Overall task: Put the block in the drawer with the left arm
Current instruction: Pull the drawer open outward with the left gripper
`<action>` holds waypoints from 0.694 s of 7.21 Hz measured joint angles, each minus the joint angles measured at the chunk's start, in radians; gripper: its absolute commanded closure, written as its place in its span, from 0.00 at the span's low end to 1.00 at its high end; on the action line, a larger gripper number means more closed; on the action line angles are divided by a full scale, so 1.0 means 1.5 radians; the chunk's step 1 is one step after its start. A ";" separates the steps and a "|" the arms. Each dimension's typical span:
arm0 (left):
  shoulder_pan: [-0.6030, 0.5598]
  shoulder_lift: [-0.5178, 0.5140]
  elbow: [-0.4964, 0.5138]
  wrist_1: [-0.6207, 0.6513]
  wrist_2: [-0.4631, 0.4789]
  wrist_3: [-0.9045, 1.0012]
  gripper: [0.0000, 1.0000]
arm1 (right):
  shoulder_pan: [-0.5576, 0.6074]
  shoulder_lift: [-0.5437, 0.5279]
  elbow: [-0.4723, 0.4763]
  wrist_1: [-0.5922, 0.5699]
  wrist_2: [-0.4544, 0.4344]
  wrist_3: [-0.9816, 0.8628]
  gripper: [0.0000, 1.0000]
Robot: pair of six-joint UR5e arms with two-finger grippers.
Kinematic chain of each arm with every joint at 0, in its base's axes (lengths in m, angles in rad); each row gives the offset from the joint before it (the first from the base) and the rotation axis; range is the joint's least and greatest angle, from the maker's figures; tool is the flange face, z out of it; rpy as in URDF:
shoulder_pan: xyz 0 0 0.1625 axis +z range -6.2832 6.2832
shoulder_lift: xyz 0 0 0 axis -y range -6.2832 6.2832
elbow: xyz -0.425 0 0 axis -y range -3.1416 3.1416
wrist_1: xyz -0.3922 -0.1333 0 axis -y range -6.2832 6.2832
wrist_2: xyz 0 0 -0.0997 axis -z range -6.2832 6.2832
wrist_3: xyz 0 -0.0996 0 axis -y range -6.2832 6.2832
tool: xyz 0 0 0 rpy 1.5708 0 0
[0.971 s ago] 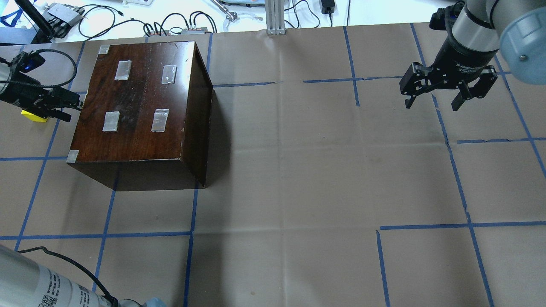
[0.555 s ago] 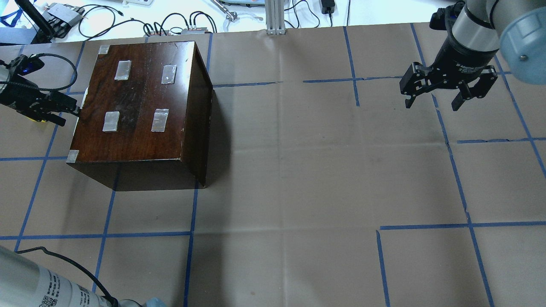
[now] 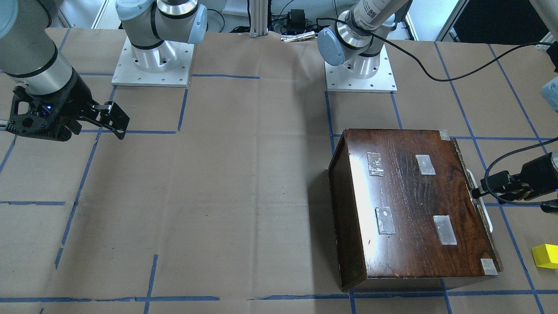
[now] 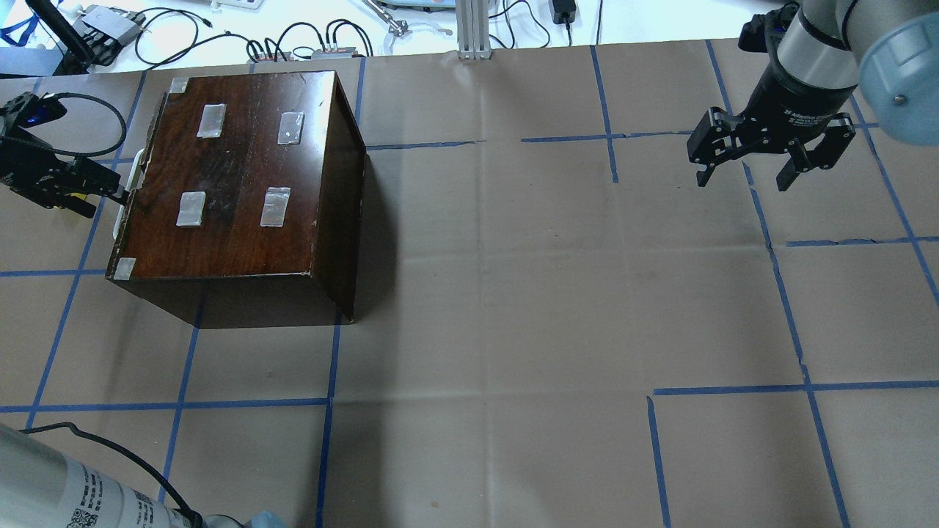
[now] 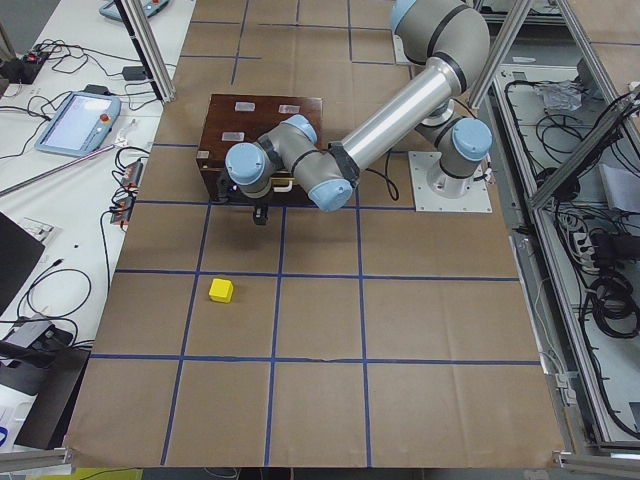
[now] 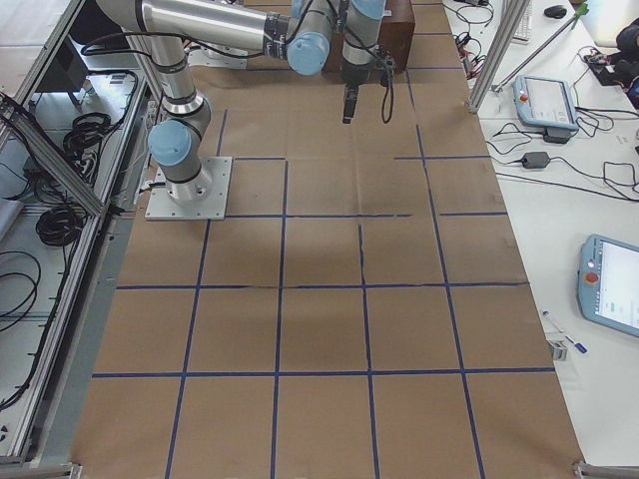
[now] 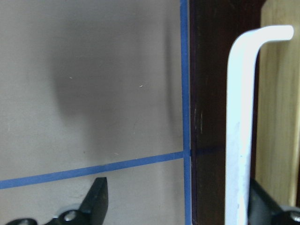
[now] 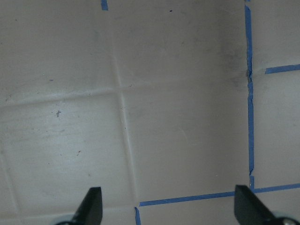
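Observation:
The dark-brown box (image 4: pixel 235 176) with silver tape patches stands at the table's far left. Its drawer is out a small way. The left wrist view shows the dark front panel (image 7: pixel 208 117), pale wood (image 7: pixel 276 117) and a white handle (image 7: pixel 241 126). My left gripper (image 4: pixel 106 198) is open at the drawer front, with the handle between its fingers (image 7: pixel 98 199). The yellow block (image 3: pixel 546 256) lies on the paper beside the box, past the gripper; the exterior left view (image 5: pixel 221 290) shows it too. My right gripper (image 4: pixel 744 176) is open and empty, far right.
Brown paper with blue tape lines covers the table (image 4: pixel 513 293). Cables and small devices (image 4: pixel 308 44) lie beyond the far edge. The left arm's black cable (image 3: pixel 492 174) loops beside the box. The right wrist view shows only paper (image 8: pixel 164 117).
My left gripper has moved left, away from the box. The white handle now shows beside the box, and the box's near left corner has shifted slightly left. The right arm has not moved.

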 measured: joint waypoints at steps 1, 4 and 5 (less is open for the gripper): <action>0.002 -0.002 0.002 0.002 0.011 0.000 0.02 | 0.000 0.000 0.000 0.000 0.000 0.000 0.00; 0.005 -0.010 0.016 0.012 0.051 0.000 0.02 | 0.000 0.000 0.000 0.000 0.000 0.000 0.00; 0.006 -0.012 0.020 0.012 0.063 0.000 0.02 | 0.000 0.000 0.000 0.000 0.000 0.001 0.00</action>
